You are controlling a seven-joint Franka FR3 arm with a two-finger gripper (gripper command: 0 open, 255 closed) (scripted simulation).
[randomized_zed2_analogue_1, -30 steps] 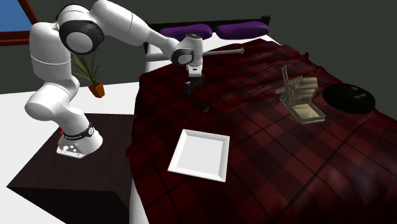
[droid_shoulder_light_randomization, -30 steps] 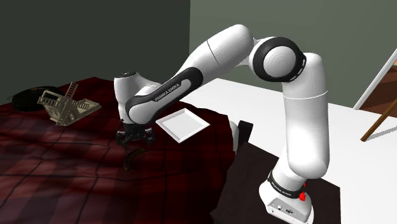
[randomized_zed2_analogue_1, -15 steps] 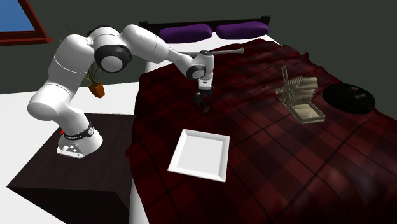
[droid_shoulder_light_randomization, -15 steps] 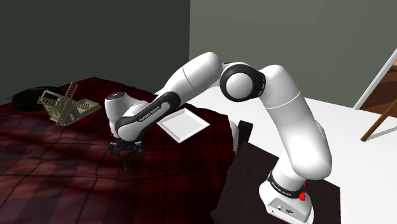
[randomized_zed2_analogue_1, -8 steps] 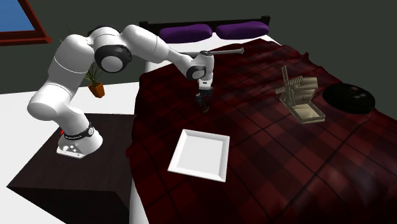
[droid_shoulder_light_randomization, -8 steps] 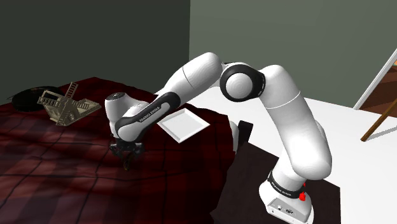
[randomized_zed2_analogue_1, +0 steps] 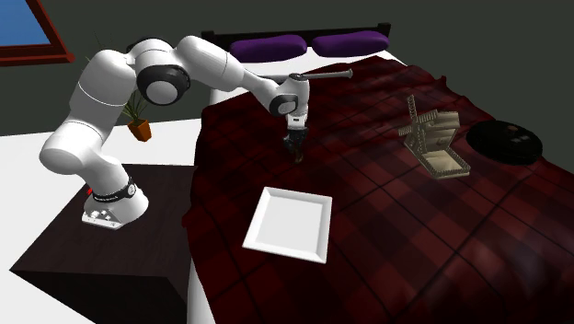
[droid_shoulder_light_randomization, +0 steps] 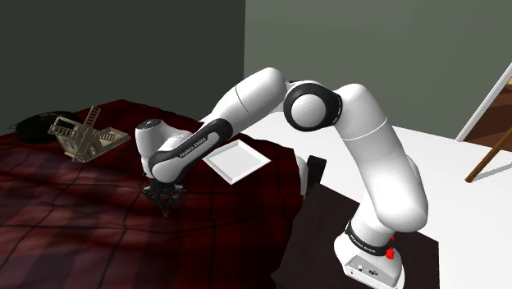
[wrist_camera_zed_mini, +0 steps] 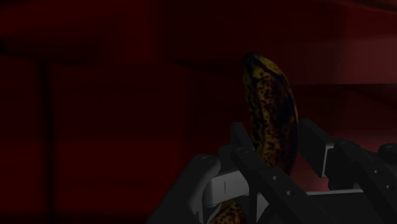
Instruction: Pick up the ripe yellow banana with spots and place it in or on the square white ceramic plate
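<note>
The curved, brown-speckled yellow banana is shown pinched between the black fingers of the gripper, low on the dark red plaid bedspread, apart from the flat, square white plate.

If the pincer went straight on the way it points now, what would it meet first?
The pincer clasps the spotted banana, so the dark red plaid bedcover beneath comes first, seemingly very close, though depth is hard to judge.
</note>
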